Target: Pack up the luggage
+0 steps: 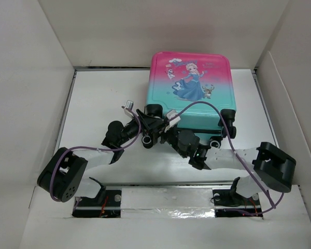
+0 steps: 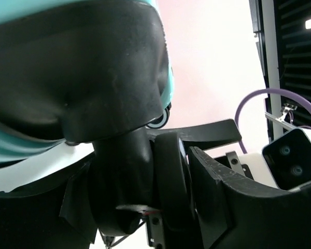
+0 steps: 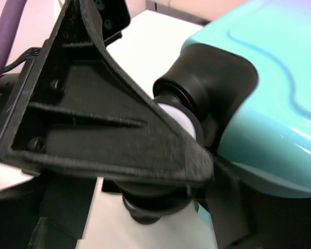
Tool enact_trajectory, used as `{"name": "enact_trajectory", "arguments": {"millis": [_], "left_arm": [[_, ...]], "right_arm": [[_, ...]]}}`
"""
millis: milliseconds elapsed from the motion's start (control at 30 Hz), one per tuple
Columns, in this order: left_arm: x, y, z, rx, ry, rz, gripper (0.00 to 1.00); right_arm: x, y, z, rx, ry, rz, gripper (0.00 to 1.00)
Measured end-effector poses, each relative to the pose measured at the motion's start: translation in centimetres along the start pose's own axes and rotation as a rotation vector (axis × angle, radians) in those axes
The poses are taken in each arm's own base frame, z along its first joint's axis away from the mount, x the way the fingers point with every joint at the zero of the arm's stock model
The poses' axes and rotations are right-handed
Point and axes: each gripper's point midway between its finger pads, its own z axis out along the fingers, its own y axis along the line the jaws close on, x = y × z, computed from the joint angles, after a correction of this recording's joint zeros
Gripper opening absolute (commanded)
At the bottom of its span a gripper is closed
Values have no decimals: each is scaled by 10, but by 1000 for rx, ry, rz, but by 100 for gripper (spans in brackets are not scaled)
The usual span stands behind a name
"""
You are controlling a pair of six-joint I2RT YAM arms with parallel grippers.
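**Ann:** From above, where is the luggage [image 1: 192, 85]?

**Ben:** It lies flat and shut on the surface [image 1: 101, 96], picture side up. The left gripper [image 1: 149, 118] and right gripper [image 1: 165, 128] crowd its near left corner.

**Ann:** What step is this?

**Ben:** I think they are working on the wheel at that corner. Next they need a firm hold.

**Ann:** And the left wrist view?

**Ben:** A wheel [image 2: 168, 171] sits between the fingers [image 2: 233, 187]. Squeezing or not, I cannot tell.

**Ann:** The right wrist view?

**Ben:** Part of the left gripper lies across a wheel [image 3: 182, 118]. The teal shell is just beside it. Both right fingers show, but I cannot tell there either.
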Motion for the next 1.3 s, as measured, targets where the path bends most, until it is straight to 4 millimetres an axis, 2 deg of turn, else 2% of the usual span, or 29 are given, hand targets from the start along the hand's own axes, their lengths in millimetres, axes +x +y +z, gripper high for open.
{"name": "enact_trajectory", "arguments": {"millis": [33, 100, 200, 300, 333, 367, 400, 500, 600, 700, 767, 800, 833, 867, 967, 1100, 1200, 1233, 1300], "left_arm": [[0, 1, -1, -2, 0, 1, 58], [-3, 3, -1, -11, -12, -2, 58], [-8, 4, -2, -15, -27, 6, 58], [-10, 3, -3, -19, -43, 23, 58], [-11, 2, -4, -20, -48, 29, 60], [-11, 2, -5, -21, -50, 35, 62], [-11, 2, -7, -24, -53, 49, 63], [-15, -1, -16, -37, -66, 108, 70], [-23, -3, -32, -70, -92, 177, 74], [-53, -9, -55, -112, -210, 267, 71], [-78, -20, -74, -134, -333, 340, 40], [-87, -24, -83, -147, -391, 373, 27], [-93, -28, -92, -155, -439, 410, 16], [-95, -28, -99, -164, -472, 444, 10], [-86, -8, -107, -216, -476, 509, 0], [-54, 59, -108, -356, -352, 545, 1], [-27, 96, -103, -445, -228, 583, 16], [-20, 103, -99, -459, -198, 609, 32], [-6, 109, -90, -468, -147, 664, 44]], "right_arm": [[1, -1, 4, 6, -13, -4, 68], [3, -3, 11, 21, -44, -6, 61], [0, -6, 16, 36, -106, 14, 61], [-2, -6, 19, 39, -134, 23, 50], [-3, -6, 19, 37, -138, 23, 50], [-3, -6, 19, 38, -139, 24, 45], [-3, -6, 19, 38, -139, 26, 20], [-3, -6, 19, 42, -138, 40, 5], [-3, -7, 20, 47, -136, 60, 0], [-2, -7, 20, 46, -130, 75, 0], [-2, -7, 20, 43, -128, 83, 0], [-2, -7, 20, 41, -126, 87, 0], [-2, -7, 20, 38, -123, 87, 0], [-2, -7, 19, 32, -118, 90, 0], [-2, -8, 19, 19, -103, 92, 0], [-3, -9, 16, -8, -74, 95, 0], [-2, -9, 13, -22, -52, 102, 0], [-2, -9, 13, -26, -46, 104, 0], [-2, -9, 12, -32, -30, 103, 0]]}}
